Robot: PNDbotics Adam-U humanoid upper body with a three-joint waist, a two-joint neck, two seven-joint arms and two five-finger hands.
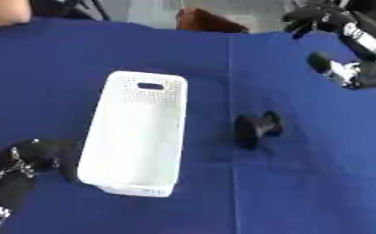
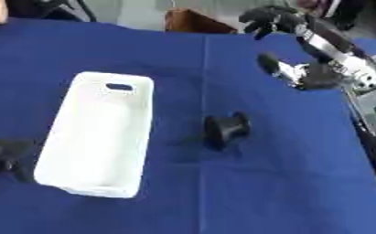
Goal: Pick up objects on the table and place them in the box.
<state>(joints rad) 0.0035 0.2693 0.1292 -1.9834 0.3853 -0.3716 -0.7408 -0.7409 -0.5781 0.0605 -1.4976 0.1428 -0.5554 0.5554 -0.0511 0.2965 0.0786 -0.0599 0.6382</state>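
Where the blue cloth (image 1: 303,183) lies bare, a dark spool-shaped object (image 1: 257,128) sits on its side just right of the white box (image 1: 135,137) | right hand (image 2: 283,20) hangs above the table's far right, fingers curled, holding nothing | left hand (image 1: 39,157) at lower left beside the box's near corner, fingers: cannot tell

A white box (image 1: 135,137) lies on the blue-covered surface (image 1: 303,192), its long axis running away from the camera, a handle slot in its far end wall; the inside looks bare; just to its right, apart from it, a small black spool-shaped object (image 1: 256,129) rests on the cloth; the left robot hand (image 1: 39,157) sits at the lower left, touching or nearly touching the box's near left corner, fingers curled; the right robot hand (image 1: 315,19) hangs over the upper right corner, well apart from the black object, fingers bent downward and holding nothing.
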